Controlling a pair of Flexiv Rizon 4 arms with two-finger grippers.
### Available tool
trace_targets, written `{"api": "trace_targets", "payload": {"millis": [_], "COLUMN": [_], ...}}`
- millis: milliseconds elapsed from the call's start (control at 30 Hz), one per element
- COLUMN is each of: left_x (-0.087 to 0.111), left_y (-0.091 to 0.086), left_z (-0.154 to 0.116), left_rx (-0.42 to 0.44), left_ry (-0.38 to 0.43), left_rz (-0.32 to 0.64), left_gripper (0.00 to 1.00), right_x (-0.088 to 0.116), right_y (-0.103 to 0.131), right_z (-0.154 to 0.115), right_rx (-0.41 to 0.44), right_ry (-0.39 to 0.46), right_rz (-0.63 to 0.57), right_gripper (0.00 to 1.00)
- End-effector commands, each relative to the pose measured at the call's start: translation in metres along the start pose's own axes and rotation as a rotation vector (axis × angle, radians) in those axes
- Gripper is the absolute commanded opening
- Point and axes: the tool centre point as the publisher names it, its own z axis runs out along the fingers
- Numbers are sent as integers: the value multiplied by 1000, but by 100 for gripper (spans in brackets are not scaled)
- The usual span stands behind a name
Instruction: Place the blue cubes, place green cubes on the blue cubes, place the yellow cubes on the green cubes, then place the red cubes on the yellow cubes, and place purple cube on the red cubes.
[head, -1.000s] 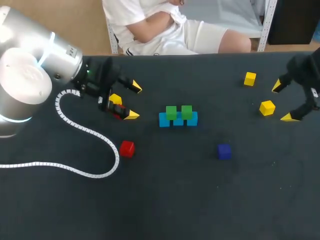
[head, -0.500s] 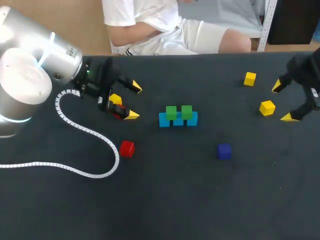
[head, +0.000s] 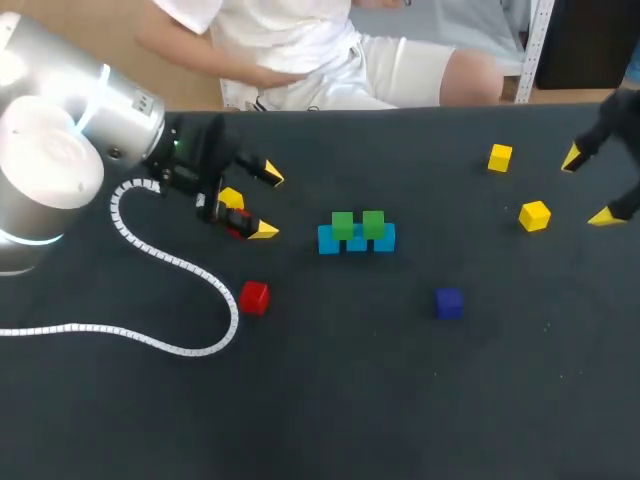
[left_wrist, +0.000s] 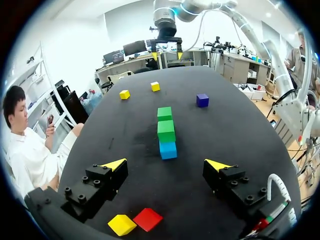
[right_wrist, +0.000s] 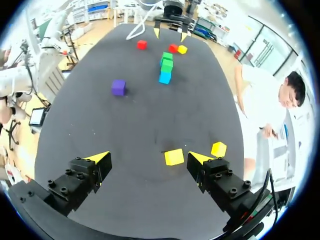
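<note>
Head view: left jaws open above a yellow cube (head: 230, 198) (right jaws open too).

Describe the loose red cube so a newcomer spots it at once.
Find the row of blue plastic cubes topped by two green ones mid-table. Toward my left arm's side, a red plastic cube sits alone beside the white coiled cable. The other red cube lies under the left pincer, beside a yellow cube.

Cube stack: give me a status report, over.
Left gripper open, empty; right gripper open, empty. Two green cubes sit on blue cubes; yellow cubes not yet stacked. Nothing blocking them.
</note>
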Motion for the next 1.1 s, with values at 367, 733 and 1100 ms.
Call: {"api": "trace_targets", "payload": {"millis": [367,733,1100], "left_x": [0,0,0], "left_y": [2,2,2], "left_z": [0,0,0], "left_rx": [5,5,5], "left_ry": [3,3,3], "left_rz": [0,0,0], "left_gripper": [100,100,100], "right_x": [12,29,32], "right_y": [-29,-23,-23], "right_z": [44,62,74], "right_rx": [-80,-99,-112], "right_ry": [-44,26,43], "right_rz": [-57,-16,2], "right_gripper": [100,100,100]}}
